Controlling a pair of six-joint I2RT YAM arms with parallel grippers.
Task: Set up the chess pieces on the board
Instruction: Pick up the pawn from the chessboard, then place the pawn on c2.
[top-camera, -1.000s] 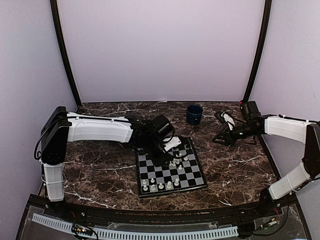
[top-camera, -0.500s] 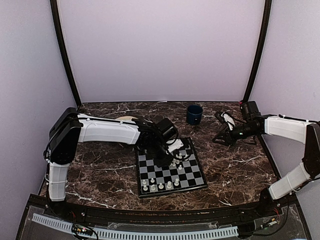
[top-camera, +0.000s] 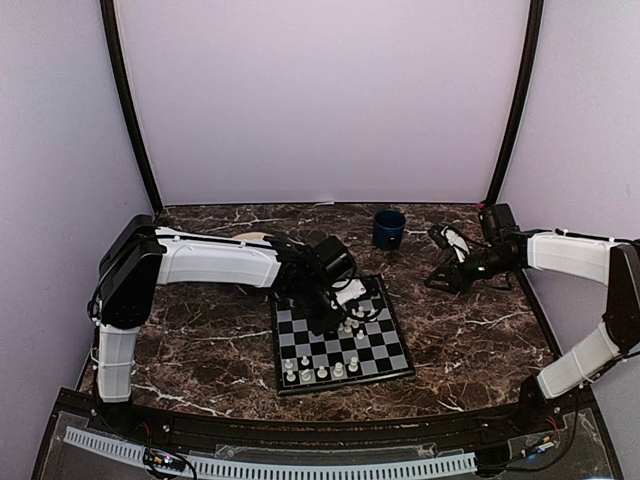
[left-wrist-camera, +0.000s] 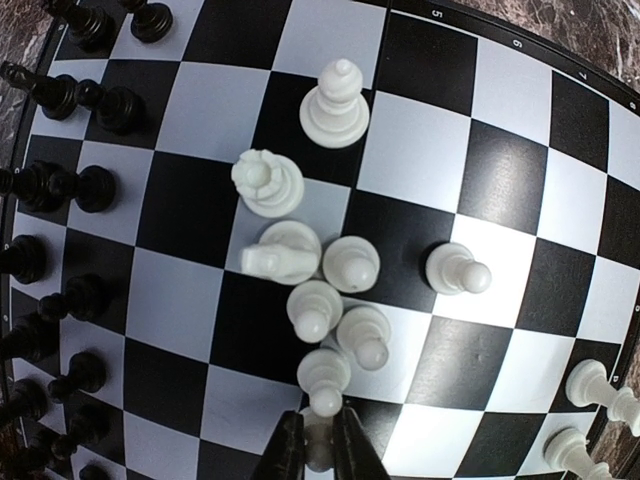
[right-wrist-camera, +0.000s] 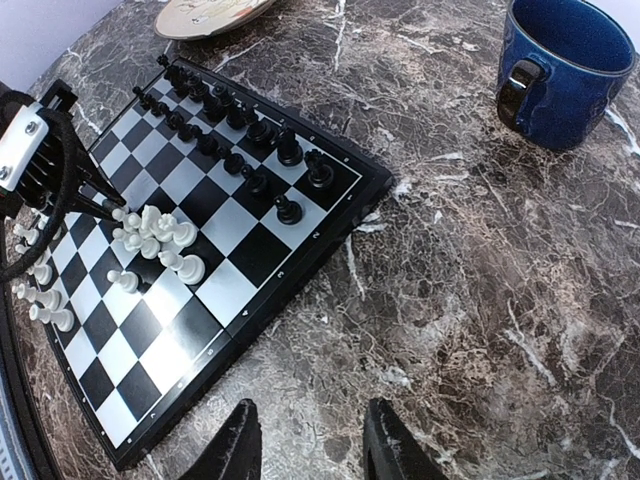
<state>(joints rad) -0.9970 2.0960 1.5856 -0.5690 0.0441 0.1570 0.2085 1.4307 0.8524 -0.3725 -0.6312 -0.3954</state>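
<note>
The board (top-camera: 284, 388) lies in the middle of the table, and it also shows in the right wrist view (right-wrist-camera: 300, 285). Black chess pieces (left-wrist-camera: 60, 190) stand in rows along its far side. A cluster of white chess pieces (left-wrist-camera: 320, 270) crowds the board's centre, and a few white pieces (top-camera: 320, 372) stand in the near row. My left gripper (left-wrist-camera: 319, 462) is low over the cluster (top-camera: 325, 318) and is shut on a white pawn (left-wrist-camera: 317, 445). My right gripper (right-wrist-camera: 315, 445) is open and empty above bare table, right of the board (top-camera: 440, 275).
A dark blue cup (top-camera: 389, 228) stands behind the board's far right corner and is large in the right wrist view (right-wrist-camera: 565, 70). A round beige plate (right-wrist-camera: 210, 12) lies beyond the board's far left side, partly hidden by the left arm. Walls enclose the table.
My left arm has moved a little lower, bringing its gripper down onto the white cluster. The right arm has barely moved.
</note>
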